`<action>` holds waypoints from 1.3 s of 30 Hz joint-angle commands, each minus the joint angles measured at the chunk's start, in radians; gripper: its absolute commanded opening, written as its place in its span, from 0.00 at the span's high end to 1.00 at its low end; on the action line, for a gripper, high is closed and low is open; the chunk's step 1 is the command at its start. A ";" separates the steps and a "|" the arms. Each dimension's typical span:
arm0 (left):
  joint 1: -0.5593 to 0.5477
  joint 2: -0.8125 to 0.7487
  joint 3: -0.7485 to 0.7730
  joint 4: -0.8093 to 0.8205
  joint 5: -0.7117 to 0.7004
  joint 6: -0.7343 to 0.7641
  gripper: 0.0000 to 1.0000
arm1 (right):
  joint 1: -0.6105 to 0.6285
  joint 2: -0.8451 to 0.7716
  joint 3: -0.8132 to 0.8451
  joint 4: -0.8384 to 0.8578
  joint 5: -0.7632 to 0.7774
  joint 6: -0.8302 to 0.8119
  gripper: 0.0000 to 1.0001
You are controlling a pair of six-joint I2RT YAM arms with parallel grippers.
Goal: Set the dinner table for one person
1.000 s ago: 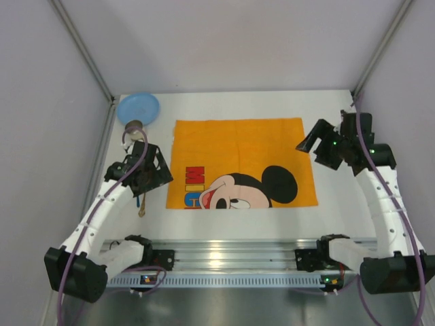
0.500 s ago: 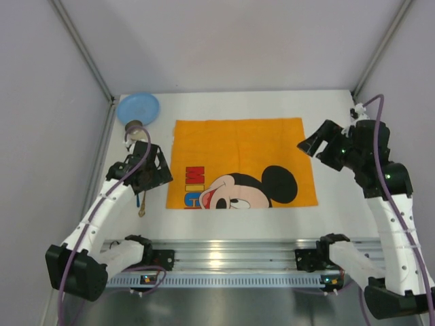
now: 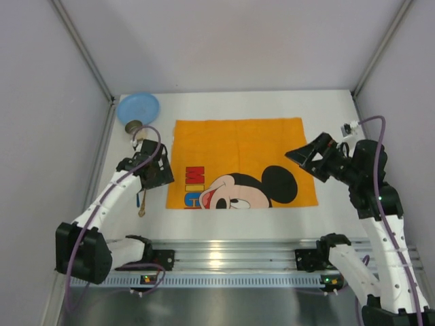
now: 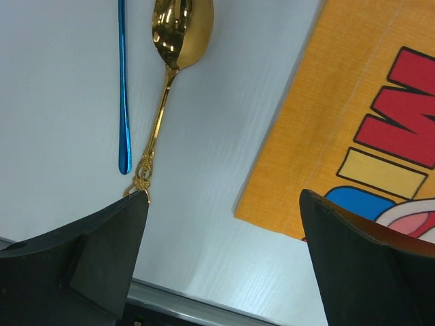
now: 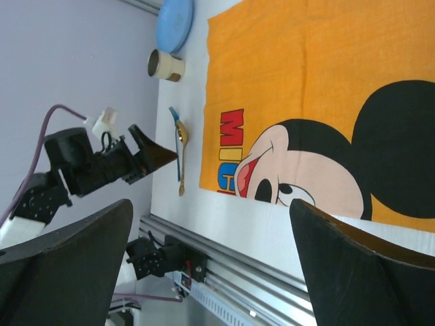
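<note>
The white dinner table (image 3: 326, 109) carries an orange Mickey Mouse cloth (image 3: 238, 153) in its middle. A gold spoon (image 4: 170, 68) and a blue-handled utensil (image 4: 123, 81) lie side by side left of the cloth (image 4: 367, 102). My left gripper (image 3: 158, 178) hovers open and empty above them, its jaws wide apart over bare table (image 4: 217, 224). My right gripper (image 3: 304, 155) hangs open and empty over the cloth's right edge. A blue plate (image 3: 138, 107) and a small cup (image 3: 134, 126) sit at the far left corner.
The ribbed aluminium rail (image 3: 224, 255) runs along the near edge, with both arm bases on it. Grey walls close in on the left, right and back. In the right wrist view the left arm (image 5: 102, 166) stands above the spoon (image 5: 181, 156).
My right arm has swung left and nearer, bringing its gripper over the cloth's right edge. My left gripper has sunk slightly lower. Both stay open.
</note>
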 commanded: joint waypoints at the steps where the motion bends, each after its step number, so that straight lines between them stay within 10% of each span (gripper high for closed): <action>1: 0.026 0.061 0.001 0.071 -0.046 0.062 0.01 | -0.007 -0.068 0.067 -0.037 -0.025 -0.073 0.00; 30: 0.340 0.472 -0.007 0.347 0.193 0.215 0.33 | -0.007 -0.013 0.180 -0.252 0.148 -0.239 0.00; 39: 0.346 0.584 0.024 0.369 0.293 0.218 0.61 | -0.009 0.014 0.214 -0.281 0.199 -0.274 0.00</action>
